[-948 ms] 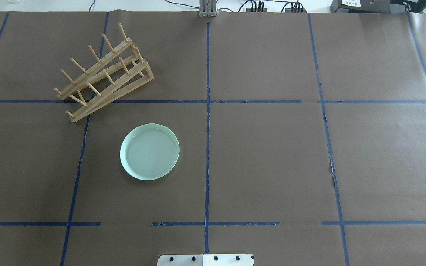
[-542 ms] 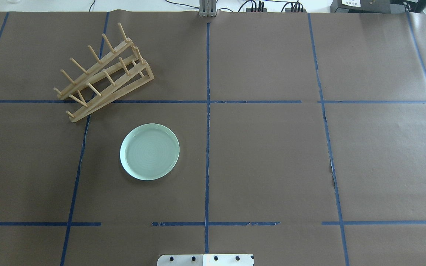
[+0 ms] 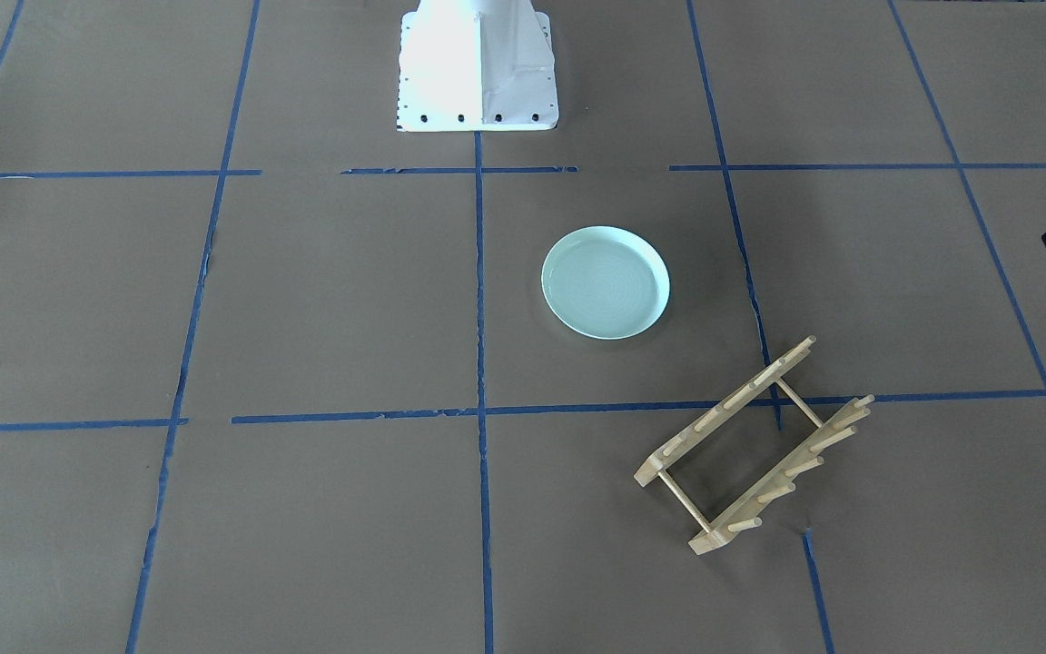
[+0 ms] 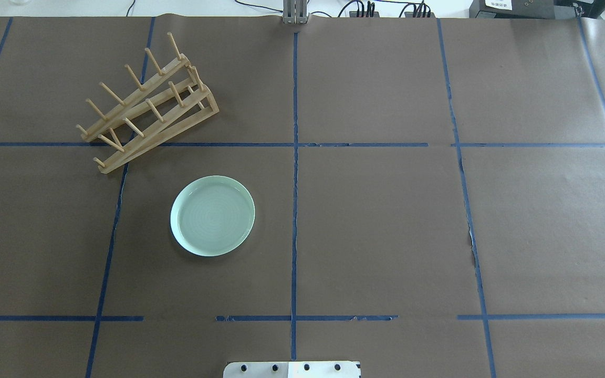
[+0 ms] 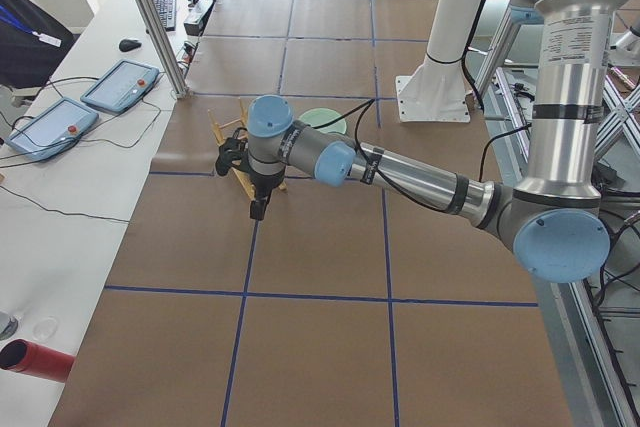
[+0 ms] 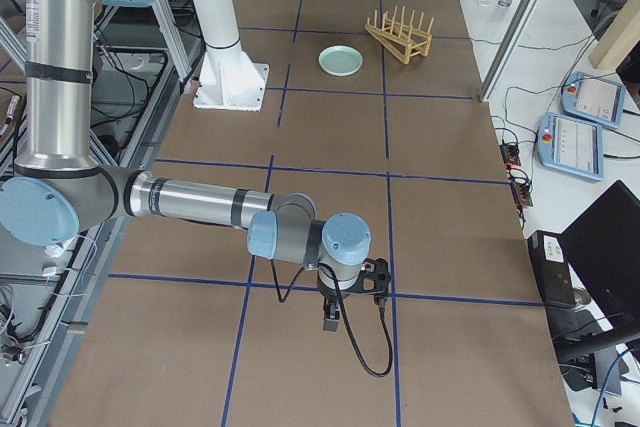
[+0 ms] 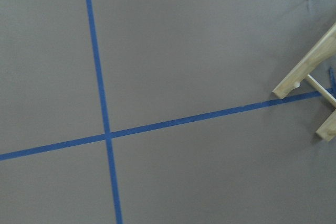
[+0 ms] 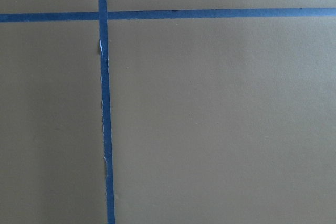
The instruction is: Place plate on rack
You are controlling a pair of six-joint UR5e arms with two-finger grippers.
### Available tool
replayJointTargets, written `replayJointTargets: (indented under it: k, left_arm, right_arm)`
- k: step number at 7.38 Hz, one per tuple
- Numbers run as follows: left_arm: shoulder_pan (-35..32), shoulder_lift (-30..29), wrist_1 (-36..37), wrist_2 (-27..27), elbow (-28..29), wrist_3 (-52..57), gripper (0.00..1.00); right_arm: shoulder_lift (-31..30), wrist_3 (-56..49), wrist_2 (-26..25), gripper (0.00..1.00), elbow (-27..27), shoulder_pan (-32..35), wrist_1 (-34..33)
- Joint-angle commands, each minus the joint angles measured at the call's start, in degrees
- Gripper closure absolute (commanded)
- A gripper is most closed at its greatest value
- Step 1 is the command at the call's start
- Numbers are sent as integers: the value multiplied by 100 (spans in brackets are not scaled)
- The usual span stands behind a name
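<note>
1. Overhead, the plate lies flat and rim up, left of centre in the frame, on the brown-papered table. Nothing touches it.
2. Up and to the left of it in the same frame stands the rack, set on a diagonal with its pegs pointing up. The plate is near the rack but apart from it, not on it.
3. Facing me from across the table, the plate sits at mid-frame and the rack at lower right, straddling a line of blue tape.
4. From the end of the table on my left, my left pincer hangs pointing down over the paper, left of centre in the frame and just in front of the rack. I cannot tell whether its fingers are spread or pressed together.
5. From the opposite end, my right pincer hangs pointing down at lower centre, well apart from the plate and the rack at the top of the frame. Its fingers' state I likewise cannot tell.
6. My left wrist view shows the rack's end at the right edge, beside a tape crossing.
</note>
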Motion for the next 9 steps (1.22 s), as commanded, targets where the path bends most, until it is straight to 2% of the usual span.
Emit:
replayJointTargets:
  k: [1, 3, 5, 6, 7, 9]
  left_arm:
    - [1066, -838, -158, 501, -110, -2212, 0]
    - [2147, -1779, -53, 1074, 30, -3963, 0]
    - [2983, -3121, 952, 1619, 616, -5267, 0]
    - [3379, -3554, 1506, 1865, 863, -5689, 0]
    - [3748, -3802, 1677, 1955, 1179, -6077, 0]
    - [4234, -4609, 1679, 2121, 2363, -6432, 0]
  right_arm:
    - [0, 0, 0, 0, 0, -6, 0]
    - [0, 0, 0, 0, 0, 2, 0]
    - [0, 0, 0, 0, 8, -6, 0]
    - [0, 0, 0, 0, 8, 2, 0]
    - [0, 0, 0, 0, 8, -6, 0]
    - [0, 9, 0, 0, 8, 2, 0]
